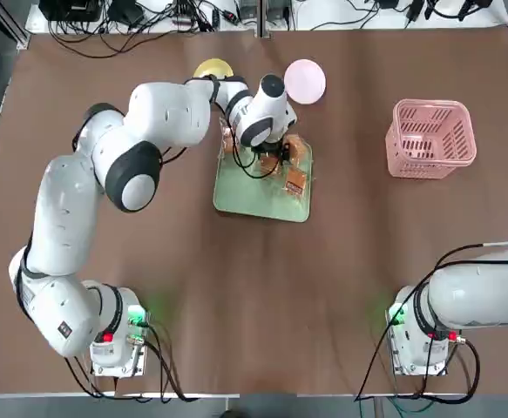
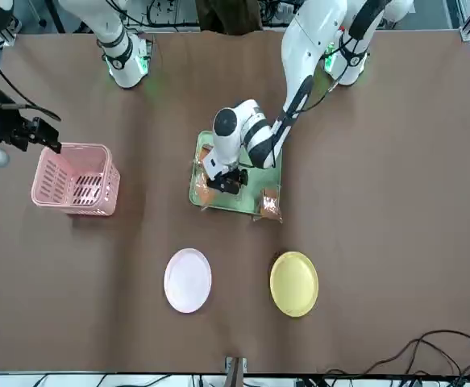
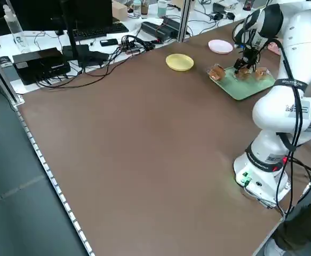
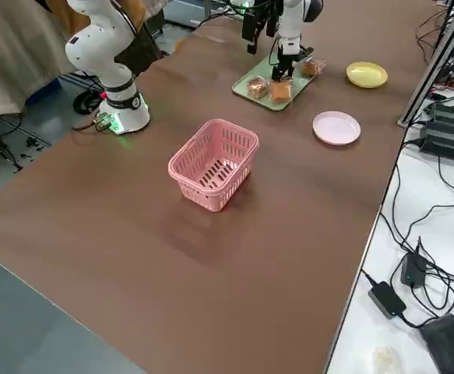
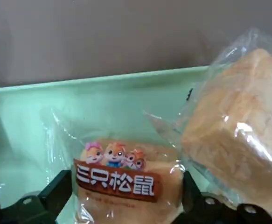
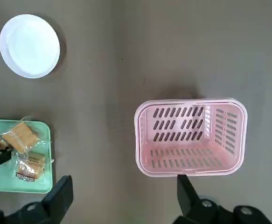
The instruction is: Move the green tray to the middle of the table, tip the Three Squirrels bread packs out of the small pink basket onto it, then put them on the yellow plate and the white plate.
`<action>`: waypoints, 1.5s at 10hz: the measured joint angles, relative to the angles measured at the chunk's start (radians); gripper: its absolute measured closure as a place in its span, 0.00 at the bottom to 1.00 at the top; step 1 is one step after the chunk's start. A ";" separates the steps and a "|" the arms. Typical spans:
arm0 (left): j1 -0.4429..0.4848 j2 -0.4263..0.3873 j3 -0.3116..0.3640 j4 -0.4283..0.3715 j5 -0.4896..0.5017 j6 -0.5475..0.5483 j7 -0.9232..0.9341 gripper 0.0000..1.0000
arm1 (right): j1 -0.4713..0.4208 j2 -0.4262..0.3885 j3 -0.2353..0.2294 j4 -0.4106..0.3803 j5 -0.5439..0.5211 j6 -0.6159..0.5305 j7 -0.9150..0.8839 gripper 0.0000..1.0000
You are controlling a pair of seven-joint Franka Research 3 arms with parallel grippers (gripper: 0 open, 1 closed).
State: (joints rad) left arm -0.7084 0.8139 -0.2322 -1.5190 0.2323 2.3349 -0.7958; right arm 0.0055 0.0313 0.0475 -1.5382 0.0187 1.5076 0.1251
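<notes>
One bread pack (image 5: 126, 179) labelled 三只松鼠 between left jaws' parted fingers (image 5: 56, 191), right jaws apart, raised.

- A black keyboard (image 3: 94, 33) is seen on the white desk (image 3: 43, 40) beyond the table's far edge.
- Black cables (image 3: 120, 45) are strewn beside the keyboard.
- A black box (image 3: 40, 64) lies near the keyboard.

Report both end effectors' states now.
Left end effector: open around a bread pack on the green tray.
Right end effector: open, empty.
</notes>
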 joint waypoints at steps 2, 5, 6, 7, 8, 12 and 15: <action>0.003 -0.001 0.001 0.000 0.000 -0.010 0.000 0.10 | 0.006 0.000 0.002 0.004 0.000 -0.002 0.000 0.01; 0.003 -0.015 0.001 0.002 0.000 -0.084 0.004 0.27 | 0.015 -0.001 0.002 0.010 0.000 -0.004 0.000 0.01; 0.002 -0.021 0.001 -0.004 0.000 -0.122 0.007 0.27 | 0.016 -0.001 0.002 0.010 0.000 -0.005 0.000 0.01; 0.000 -0.035 0.000 -0.017 0.000 -0.170 0.010 0.27 | 0.016 -0.002 0.002 0.010 0.000 -0.005 0.000 0.01; -0.001 -0.058 -0.002 -0.044 0.000 -0.211 0.011 0.27 | 0.016 -0.002 0.002 0.010 0.000 -0.005 0.000 0.01; -0.005 -0.157 -0.014 -0.209 0.000 -0.238 0.012 0.31 | 0.016 -0.002 0.002 0.010 0.000 -0.006 0.000 0.01; -0.005 -0.201 -0.014 -0.281 0.000 -0.238 0.022 0.32 | 0.016 -0.002 0.002 0.010 0.000 -0.006 0.000 0.01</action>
State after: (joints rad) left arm -0.7135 0.6127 -0.2465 -1.8004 0.2326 2.0966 -0.7737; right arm 0.0212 0.0295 0.0495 -1.5279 0.0190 1.5017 0.1250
